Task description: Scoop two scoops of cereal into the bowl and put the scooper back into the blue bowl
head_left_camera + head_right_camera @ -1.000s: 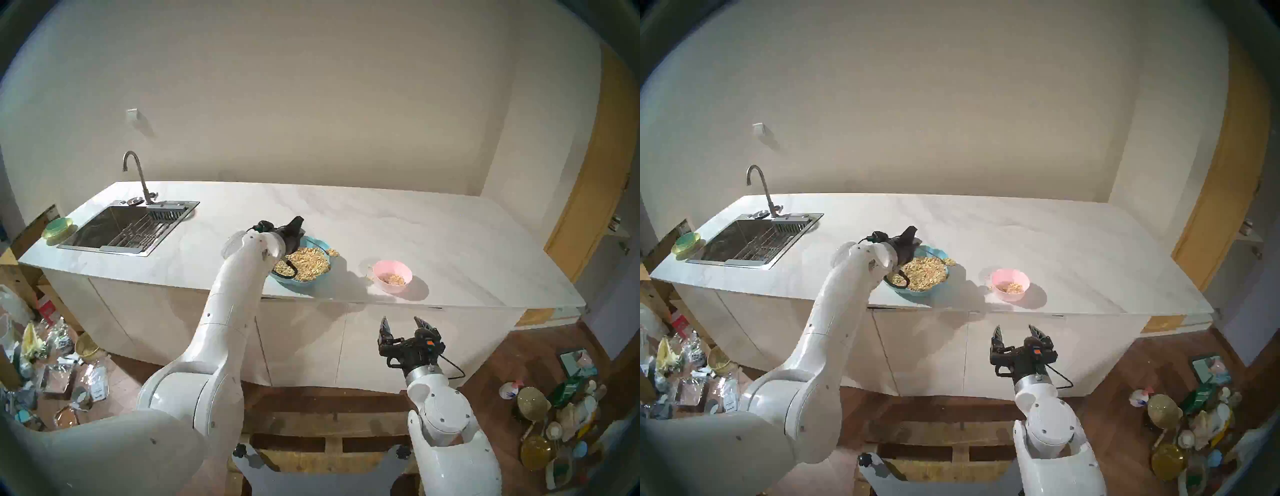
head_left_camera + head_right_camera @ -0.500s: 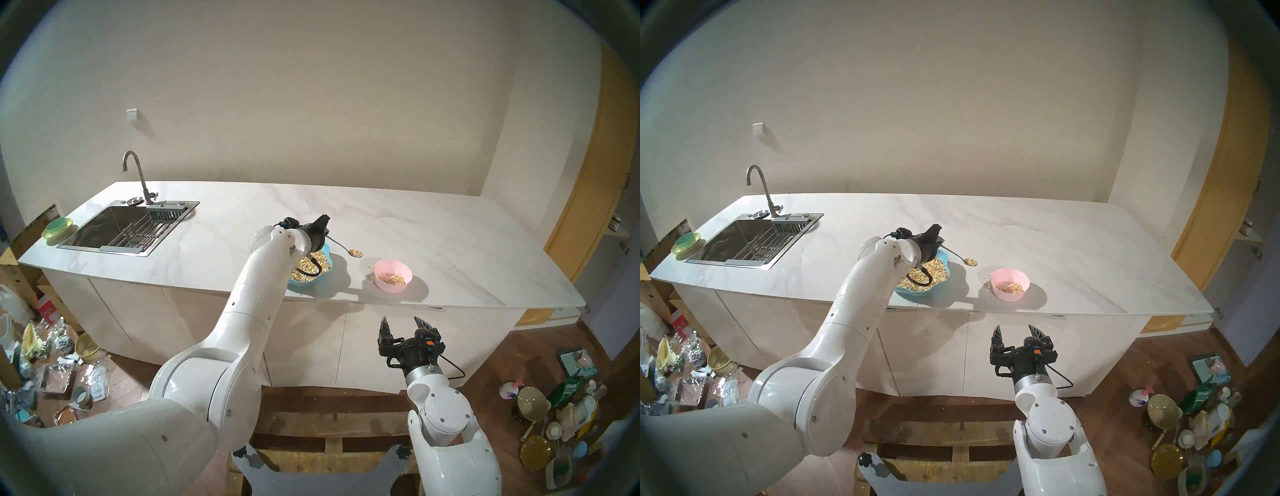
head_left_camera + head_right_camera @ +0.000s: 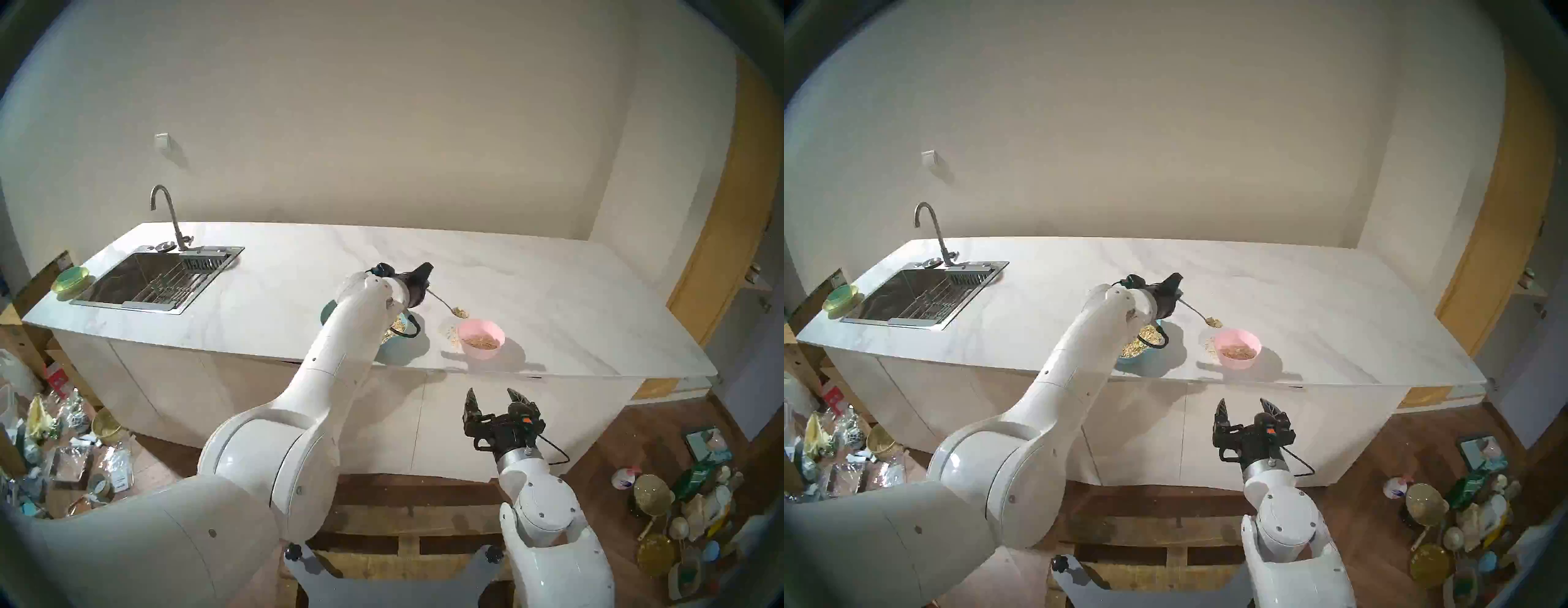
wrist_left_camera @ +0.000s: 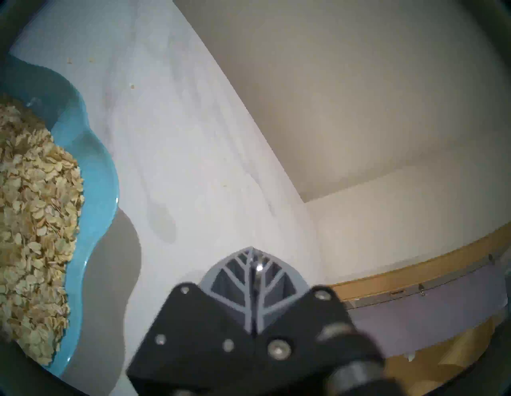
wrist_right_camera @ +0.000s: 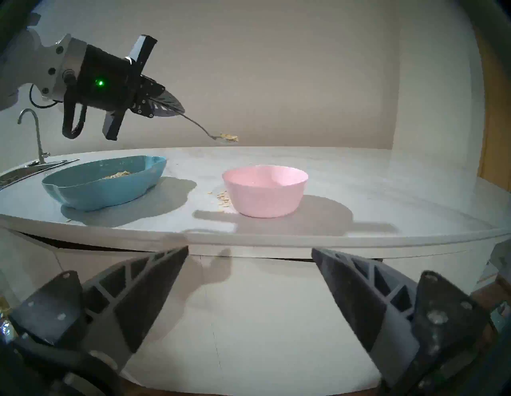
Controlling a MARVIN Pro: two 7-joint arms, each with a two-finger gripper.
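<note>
The left claw (image 5: 166, 103), closed on the spoon (image 5: 206, 130), should keep its loaded head level and travel on until it is over the pink bowl (image 5: 265, 190) near the bench's front edge before tipping.

Both arms have smooth glossy white shells with rounded joints and small dark screws set in them. Each arm ends in a silver metal ring, then a black wrist block. The left gripper (image 5: 181, 110) carries a small green light on its black block and a looped black cable under it. The right gripper (image 3: 496, 399) has an orange mark on its block and a thin black cable. The fingers (image 5: 143, 284) are dark grey with a ribbed, open lattice.
</note>
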